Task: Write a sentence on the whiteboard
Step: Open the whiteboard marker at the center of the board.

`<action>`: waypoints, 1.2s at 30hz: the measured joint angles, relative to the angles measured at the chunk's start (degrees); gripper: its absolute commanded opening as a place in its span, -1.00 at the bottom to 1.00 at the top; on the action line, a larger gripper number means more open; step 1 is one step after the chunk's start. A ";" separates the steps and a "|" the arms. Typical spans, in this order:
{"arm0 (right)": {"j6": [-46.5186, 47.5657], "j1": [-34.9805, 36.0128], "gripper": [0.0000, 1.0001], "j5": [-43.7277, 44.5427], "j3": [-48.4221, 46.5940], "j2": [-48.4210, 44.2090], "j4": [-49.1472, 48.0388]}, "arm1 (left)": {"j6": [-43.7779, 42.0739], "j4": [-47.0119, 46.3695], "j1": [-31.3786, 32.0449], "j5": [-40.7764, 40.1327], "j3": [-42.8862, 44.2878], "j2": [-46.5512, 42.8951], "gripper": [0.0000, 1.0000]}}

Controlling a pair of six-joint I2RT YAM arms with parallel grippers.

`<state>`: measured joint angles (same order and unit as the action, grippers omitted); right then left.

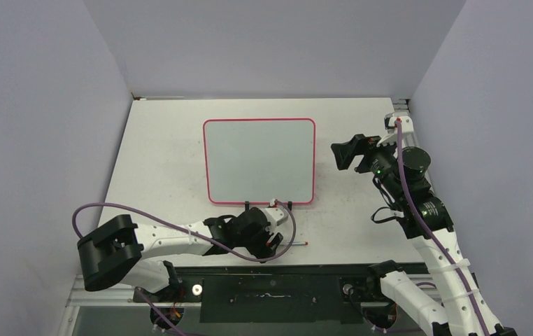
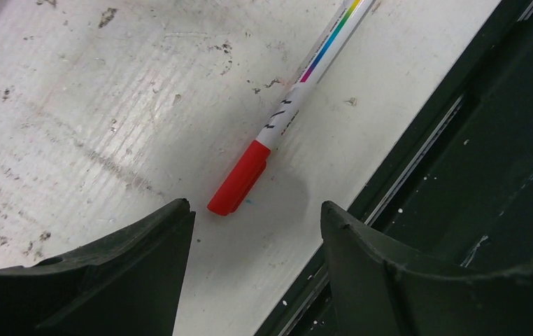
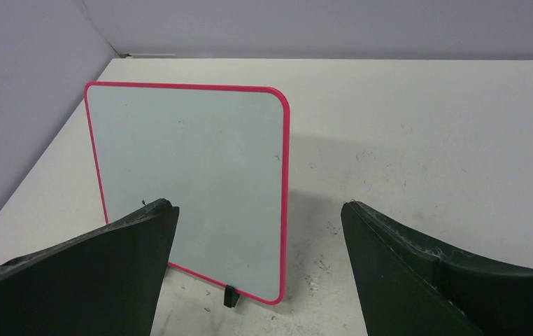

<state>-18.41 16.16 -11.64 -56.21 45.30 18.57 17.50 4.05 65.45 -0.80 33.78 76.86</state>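
Whiteboard (image 1: pixel 259 159) blank, nothing written yet! Capped marker (image 2: pixel 292 105) lies on the surface (image 2: pixel 75 105), left fingers (image 2: pixel 131 273) spread open over it; right fingers (image 3: pixel 110 266) released too.

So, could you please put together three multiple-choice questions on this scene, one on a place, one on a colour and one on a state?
1. Where on the table does the marker lie?
A. by the far wall
B. near the front edge, below the left tool
C. at the right edge

2. What colour is the marker's cap?
A. blue
B. black
C. red

3. What state is the face of the whiteboard in?
A. blank
B. half covered in writing
C. filled with a drawing

Answers:
1 B, as the left wrist view shows it beside the dark front rail, just ahead of the open tool.
2 C, as the cap is plainly red.
3 A, as neither the top view nor the right wrist view shows any stroke on it.
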 measured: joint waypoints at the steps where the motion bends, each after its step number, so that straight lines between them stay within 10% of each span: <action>1: 0.02 0.00 0.80 0.00 -0.02 0.00 0.04 | -0.42 -0.04 -0.09 0.74 0.35 1.25 0.25; 24: 1.16 0.00 0.80 -0.39 0.96 -1.03 0.28 | -4.85 -2.16 3.74 -2.62 3.04 7.65 -0.17; 36: 1.14 0.00 0.80 -0.37 0.96 -1.05 0.50 | -4.68 -2.25 5.79 -8.79 5.27 10.43 -0.97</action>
<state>-17.28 16.16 -12.01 -55.24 44.25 19.07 12.82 1.80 71.24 -9.58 39.05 87.29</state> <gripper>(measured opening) 0.898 0.110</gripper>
